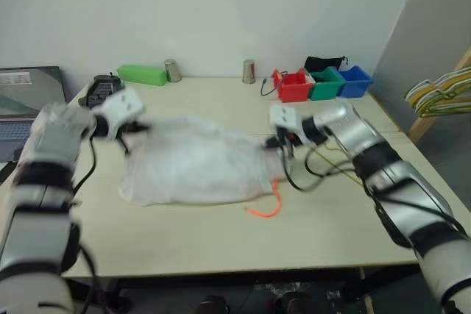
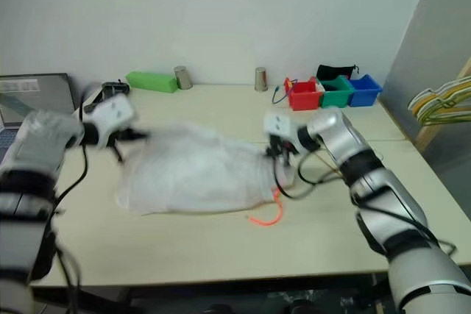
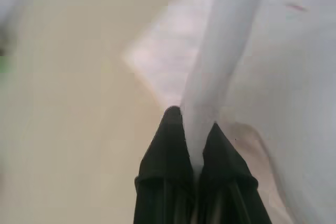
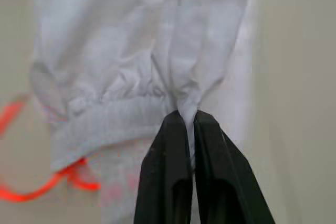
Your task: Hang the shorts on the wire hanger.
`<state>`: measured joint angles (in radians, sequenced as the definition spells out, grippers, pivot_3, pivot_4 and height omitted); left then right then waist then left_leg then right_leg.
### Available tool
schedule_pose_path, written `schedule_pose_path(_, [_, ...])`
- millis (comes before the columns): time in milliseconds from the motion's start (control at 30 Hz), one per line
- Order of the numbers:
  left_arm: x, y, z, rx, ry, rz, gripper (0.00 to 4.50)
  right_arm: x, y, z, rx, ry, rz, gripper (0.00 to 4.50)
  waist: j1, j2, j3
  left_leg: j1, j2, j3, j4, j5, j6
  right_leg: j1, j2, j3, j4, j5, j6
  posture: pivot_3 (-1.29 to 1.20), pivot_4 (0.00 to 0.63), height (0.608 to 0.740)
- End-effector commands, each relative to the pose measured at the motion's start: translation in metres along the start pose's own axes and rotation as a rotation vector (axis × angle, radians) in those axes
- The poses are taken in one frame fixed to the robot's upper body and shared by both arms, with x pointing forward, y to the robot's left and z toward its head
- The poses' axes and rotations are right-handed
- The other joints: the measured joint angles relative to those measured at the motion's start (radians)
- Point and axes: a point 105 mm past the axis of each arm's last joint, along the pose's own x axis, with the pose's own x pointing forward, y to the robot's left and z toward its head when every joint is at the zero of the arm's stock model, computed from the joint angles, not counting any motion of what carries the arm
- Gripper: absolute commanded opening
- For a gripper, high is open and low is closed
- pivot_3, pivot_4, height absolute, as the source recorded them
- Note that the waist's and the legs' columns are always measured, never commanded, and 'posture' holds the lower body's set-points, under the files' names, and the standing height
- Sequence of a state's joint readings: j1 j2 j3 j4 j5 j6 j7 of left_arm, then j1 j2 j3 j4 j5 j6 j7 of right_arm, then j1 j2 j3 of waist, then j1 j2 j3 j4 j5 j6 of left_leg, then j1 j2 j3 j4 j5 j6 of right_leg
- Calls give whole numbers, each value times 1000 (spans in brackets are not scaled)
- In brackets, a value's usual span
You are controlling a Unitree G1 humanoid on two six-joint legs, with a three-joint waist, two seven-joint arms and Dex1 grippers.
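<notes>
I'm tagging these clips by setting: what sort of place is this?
Probably an indoor lab or office workroom, not a home: a plain table against a bare wall, a laptop at its edge, and small red, green and blue bins at the back.

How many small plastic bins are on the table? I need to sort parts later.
3, side by side at the table's far right edge: the red bin, the green bin beside it, then the blue bin. None looks hidden.

red (image 1: 294, 87), green (image 1: 326, 84), blue bins (image 1: 355, 81); two metal cups (image 1: 172, 70).
</notes>
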<state>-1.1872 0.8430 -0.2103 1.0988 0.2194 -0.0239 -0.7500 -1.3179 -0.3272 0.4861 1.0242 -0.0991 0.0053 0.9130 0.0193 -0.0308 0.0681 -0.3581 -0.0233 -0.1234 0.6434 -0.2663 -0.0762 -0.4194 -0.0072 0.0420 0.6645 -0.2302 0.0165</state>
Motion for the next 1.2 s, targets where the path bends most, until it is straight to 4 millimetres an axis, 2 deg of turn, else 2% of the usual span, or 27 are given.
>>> schedule_pose_path(33, [-40, 92, 35, 39, -42, 516, 38, -27, -82, 23, -169, 73, -631, 0, -19, -4, -3, -9, -1, 1, 0, -1, -1, -10, -6, 0, 0, 0, 0, 76, 0, 740])
schedule_pose_path(67, [-55, 111, 46, 49, -63, 624, 38, -40, -99, 40, -211, 46, -773, 0, -29, -4, -4, -19, -3, 2, 0, -1, -1, -25, -12, 0, 1, 0, 0, 76, 0, 740])
schedule_pose_path(133, [-88, 143, 65, 39, -121, 795, 38, -67, -122, 71, -232, -34, -999, 0, -46, -4, -4, -32, -4, 6, 1, -1, -1, -38, -16, 1, 2, -1, 1, 88, 0, 740])
schedule_pose_path(200, [-124, 169, 80, 52, -168, 923, 38, -82, -131, 98, -264, -113, -1111, 0, -57, -4, -4, -46, -4, 11, 0, -1, -1, -55, -17, 1, 2, 0, 1, 108, 0, 740])
schedule_pose_path(267, [-140, 179, 84, 74, -170, 974, 38, -85, -131, 111, -305, -152, -1143, 0, -77, -4, -3, -50, -4, 15, -1, -1, -1, -60, -17, 2, 2, 0, 1, 108, 0, 740])
schedule_pose_path(333, [-134, 173, 69, 145, -103, 884, 38, -67, -118, 119, -320, -201, -1065, 0, -90, -4, -4, -47, -2, 20, -11, -1, -1, -61, -15, 2, 1, -1, 1, 147, 0, 740])
schedule_pose_path(400, [-126, 164, 49, 183, -42, 795, 38, -46, -102, 121, -343, -221, -975, 0, -94, 1, -6, -36, -2, 26, -18, -1, 0, -54, -15, 3, 0, -2, 2, 147, 0, 740])
schedule_pose_path(467, [-117, 149, 18, 163, 9, 681, 38, -11, -73, 107, -284, -228, -777, 0, -96, 3, -5, -24, -1, 30, -18, -3, 3, -46, -15, 4, 6, -3, 2, 170, 0, 740])
schedule_pose_path(500, [-116, 144, 7, 153, 25, 642, 38, 2, -60, 99, -252, -228, -695, 0, -97, 2, -5, -16, -1, 31, -17, -8, 13, -39, -12, 3, 11, -5, 3, 198, 0, 740])
schedule_pose_path(567, [-96, 97, -37, 140, 106, 300, 38, 44, -6, 62, -211, -150, -371, 0, -98, 2, -5, -5, -1, 32, -15, -10, 15, -28, -11, 3, 15, -5, 3, 209, 0, 740])
schedule_pose_path(600, [-92, 64, -62, 137, 159, 80, 38, 57, 21, 40, -201, -105, -226, 0, -97, 1, -5, 6, 0, 33, -14, -9, 18, -16, -9, 3, 15, -8, 7, 220, 0, 740])
schedule_pose_path(667, [-103, 9, -93, 134, 218, -246, 38, 68, 70, 8, -220, -69, 29, 0, -89, 0, -5, 13, 0, 29, -12, -9, 20, -7, -9, 0, 14, -8, 8, 231, 0, 740])
schedule_pose_path(733, [-125, -35, -104, 92, 248, -478, 38, 68, 106, -16, -180, -65, 208, 0, -79, 0, -5, 16, 1, 28, -9, -8, 20, -3, -8, 1, 17, -7, 7, 231, 0, 740])
schedule_pose_path(767, [-135, -51, -103, 76, 256, -559, 38, 67, 117, -23, -173, -64, 264, 0, -68, 0, -3, 15, 2, 27, -8, -8, 20, -4, -7, 0, 18, -5, 4, 231, 0, 740])
schedule_pose_path(833, [-157, -99, -106, 4, 283, -760, 38, 65, 134, -39, -130, -54, 317, 0, -46, -1, -2, 8, 4, 20, -1, -8, 20, -8, -4, -3, 18, -4, 2, 228, 0, 740])
schedule_pose_path(900, [-175, -130, -107, -44, 306, -864, 38, 64, 143, -46, -111, -52, 335, 0, -34, -1, -3, 4, 11, 15, 1, -9, 19, -7, -1, -1, 16, -5, 1, 228, 0, 740])
schedule_pose_path(1000, [-187, -154, -115, -2, 362, -902, 38, 60, 150, -49, -127, -60, 341, 0, -7, 0, -3, 16, 12, 17, -1, -10, 19, 5, 1, -2, 14, -12, 1, 195, 0, 740])
schedule_pose_path(1100, [-183, -155, -123, 93, 403, -869, 38, 45, 163, -59, -188, -30, 425, 0, 9, -1, -5, 30, 12, 17, -5, -12, 21, 17, 7, -2, 14, -18, -9, 195, 0, 740])
schedule_pose_path(1200, [-183, -162, -123, 120, 400, -899, 38, 20, 187, -59, -152, -26, 524, 0, 14, -1, -10, 30, 15, 16, -7, -12, 21, 19, 8, -2, 15, -21, -14, 166, 0, 740])
